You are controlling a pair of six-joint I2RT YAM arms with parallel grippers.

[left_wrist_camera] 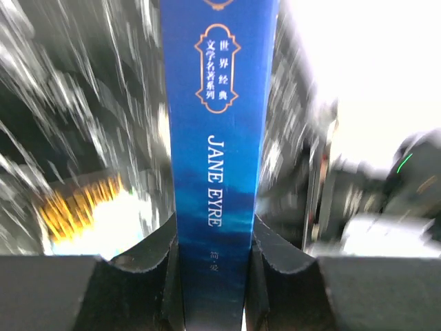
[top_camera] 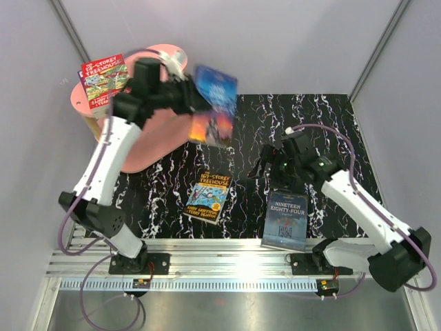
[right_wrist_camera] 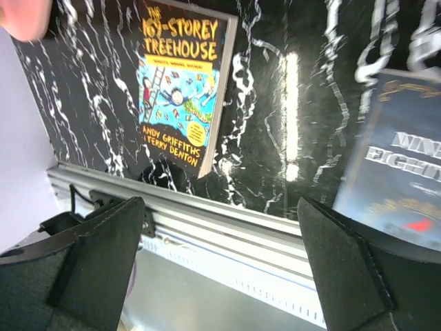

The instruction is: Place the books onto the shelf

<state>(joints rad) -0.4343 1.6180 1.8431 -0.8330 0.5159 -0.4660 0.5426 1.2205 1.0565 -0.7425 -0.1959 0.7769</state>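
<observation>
From above the Jane Eyre book (top_camera: 215,105) is blurred, and the left arm (top_camera: 103,162) hides much of the pink shelf (top_camera: 150,148). The right wrist view's edge cuts off the Nineteen Eighty-Four book (right_wrist_camera: 403,186)

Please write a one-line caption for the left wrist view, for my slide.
Left end effector gripping the blue Jane Eyre paperback, spine facing the camera.

The whole table (top_camera: 331,117) is seen from above and behind the arm bases (top_camera: 138,263). Jane Eyre (left_wrist_camera: 215,172) is framed very close by the left wrist. Blue-yellow Treehouse (right_wrist_camera: 180,89) is shared by top and downward-tilted right wrist views.
</observation>
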